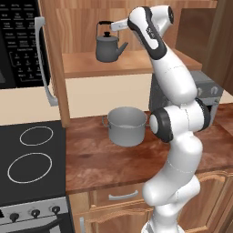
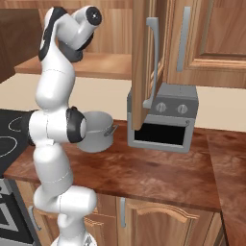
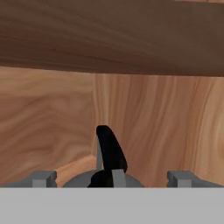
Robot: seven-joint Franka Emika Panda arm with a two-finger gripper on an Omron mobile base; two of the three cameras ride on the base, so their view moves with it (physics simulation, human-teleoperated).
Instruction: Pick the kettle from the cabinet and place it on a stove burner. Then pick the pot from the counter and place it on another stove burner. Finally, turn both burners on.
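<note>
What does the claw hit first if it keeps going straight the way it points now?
Most likely the kettle's black handle: in the hand view it stands between the open claw's tips, close ahead. The cabinet's wooden back wall lies behind it. How big the gap to the handle is cannot be told for sure.

kettle (image 1: 108,48) on cabinet (image 1: 86,64) shelf; pot (image 1: 126,125) on counter (image 1: 109,159).

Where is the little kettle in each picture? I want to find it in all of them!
Left base view: the kettle stands on the cabinet shelf, upper middle, just left of the robot's hand.
Right base view: I cannot find it; the arm stands in front of that part of the shelf.
Hand view: its black handle rises at bottom centre, between the open fingertips.
Shared landmark: the wooden shelf.
</note>
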